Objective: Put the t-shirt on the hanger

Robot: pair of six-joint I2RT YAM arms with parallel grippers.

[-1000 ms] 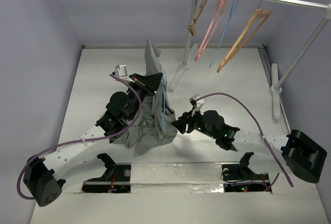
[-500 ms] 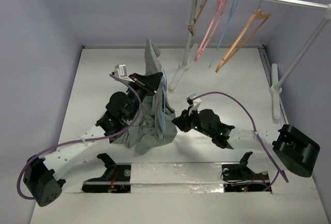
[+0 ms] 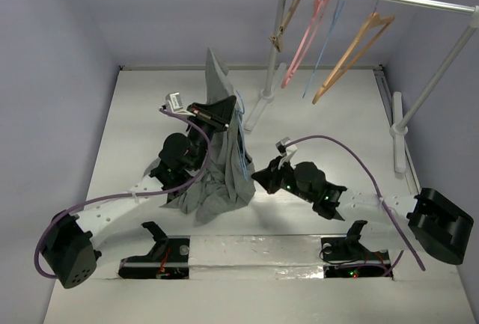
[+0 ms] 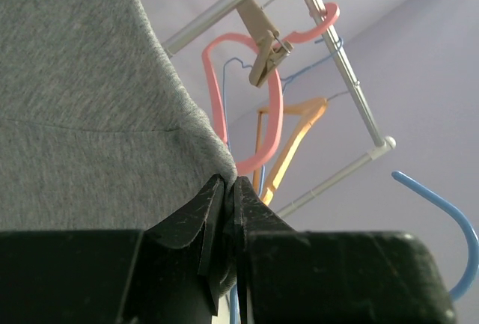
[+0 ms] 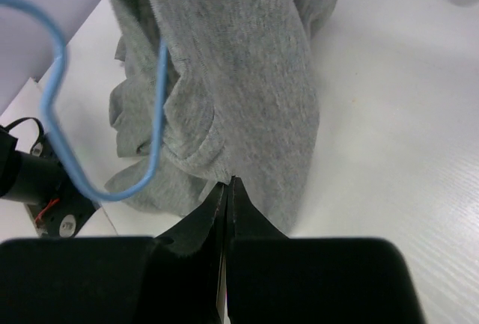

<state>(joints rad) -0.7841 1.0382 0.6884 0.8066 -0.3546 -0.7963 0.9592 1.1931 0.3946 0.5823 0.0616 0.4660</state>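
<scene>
My left end effector [image 4: 228,182] is raised above the counter [image 3: 337,114] with its fingers clamped on a gathered point of the t-shirt [image 3: 217,174]. The grey cloth hangs from that pinch in a long drape, and its lower part is heaped on the counter just in front of my bases. The hanger [image 5: 161,84] hangs along the right side of the drape. One thin blue run lies against the cloth, the rest loops free beside it, and its hook shows off to the side in my left wrist view. I cannot tell whether any of it is inside the shirt yet. My right end effector [image 5: 227,183] is low at the foot of the drape with its fingers pressed together on the bottom edge of the cloth, apparently nipping a fold there. I judge this to be the middle of the dressing step: shirt and hanger are brought together, but the shoulders are not seated. Next I need to draw the hem out and away with the right to open the body. The left has to stay steady so the hanger can slide up inside without slipping off the cloth.
</scene>
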